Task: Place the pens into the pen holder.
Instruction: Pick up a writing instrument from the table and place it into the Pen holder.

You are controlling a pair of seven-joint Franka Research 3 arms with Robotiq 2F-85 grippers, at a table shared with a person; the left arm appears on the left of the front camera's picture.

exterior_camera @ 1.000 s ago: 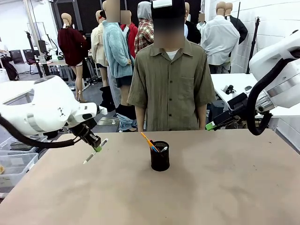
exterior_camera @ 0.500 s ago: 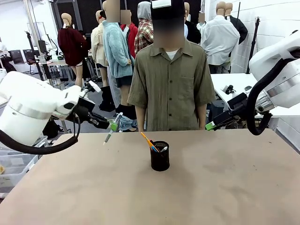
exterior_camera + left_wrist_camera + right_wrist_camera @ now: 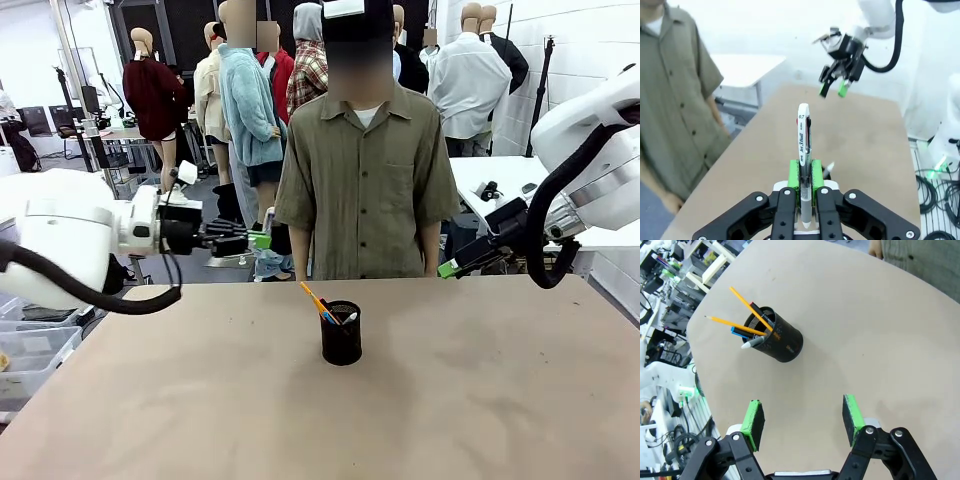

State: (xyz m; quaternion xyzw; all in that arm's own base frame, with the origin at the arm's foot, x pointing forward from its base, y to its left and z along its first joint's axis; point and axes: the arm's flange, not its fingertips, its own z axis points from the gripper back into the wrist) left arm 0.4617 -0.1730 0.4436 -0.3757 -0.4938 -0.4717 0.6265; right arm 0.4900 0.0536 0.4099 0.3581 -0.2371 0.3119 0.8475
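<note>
My left gripper (image 3: 262, 240) is shut on a white-silver pen (image 3: 803, 145), which stands up between the green pads (image 3: 795, 172) in the left wrist view. That gripper hangs level, well above the table's far left and left of the pen holder. The pen holder (image 3: 341, 335), a black mesh cup, stands mid-table with an orange pen (image 3: 313, 298) and a few more sticking out. From above, the right wrist view shows the pen holder (image 3: 777, 340) with orange pens (image 3: 747, 310). My right gripper (image 3: 447, 268) is open with nothing in it, raised over the far right; in its own view the right gripper (image 3: 802, 420) has its pads wide apart.
A person in an olive shirt (image 3: 365, 170) stands at the far edge, just behind the holder, arms down. The brown table (image 3: 450, 400) is bare around the cup. Bins (image 3: 30, 350) sit off the left edge.
My left arm has lifted the pen from low over the table's left side and swung it up and rightward; the gripper now points level toward the middle. The right arm has stayed still.
</note>
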